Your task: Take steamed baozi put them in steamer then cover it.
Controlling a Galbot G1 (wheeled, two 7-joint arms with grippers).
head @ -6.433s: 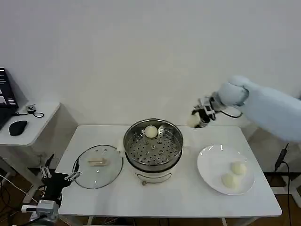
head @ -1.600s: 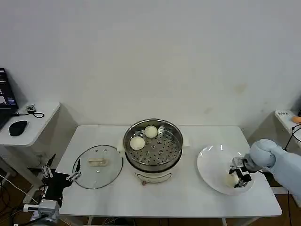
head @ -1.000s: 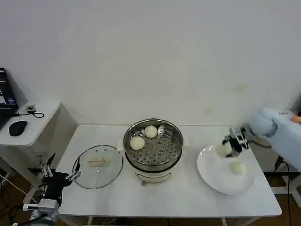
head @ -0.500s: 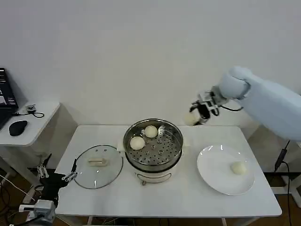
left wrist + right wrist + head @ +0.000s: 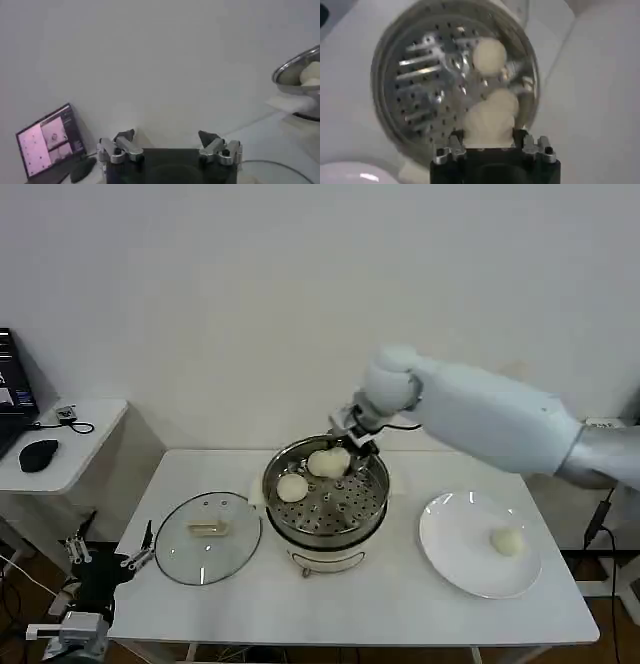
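The steamer (image 5: 326,506) stands mid-table, a shiny pot on a cream base. One baozi (image 5: 292,487) lies on its perforated floor at the left and another (image 5: 319,465) at the back. My right gripper (image 5: 347,446) hangs over the steamer's back rim, shut on a third baozi (image 5: 490,119), well above the basket floor (image 5: 427,90). A loose baozi (image 5: 489,54) lies beyond it. One more baozi (image 5: 508,541) rests on the white plate (image 5: 450,534). The glass cover (image 5: 208,534) lies flat left of the steamer. My left gripper (image 5: 105,562) waits open off the table's left front corner.
A side table at the left carries a laptop (image 5: 50,141) and a black mouse (image 5: 38,454). From the left wrist view my left gripper (image 5: 166,137) is empty, with the steamer (image 5: 297,75) far off. A bare table strip runs along the front.
My right gripper has carried the baozi from behind and right of the steamer to above its back part. The left arm drifted slightly left.
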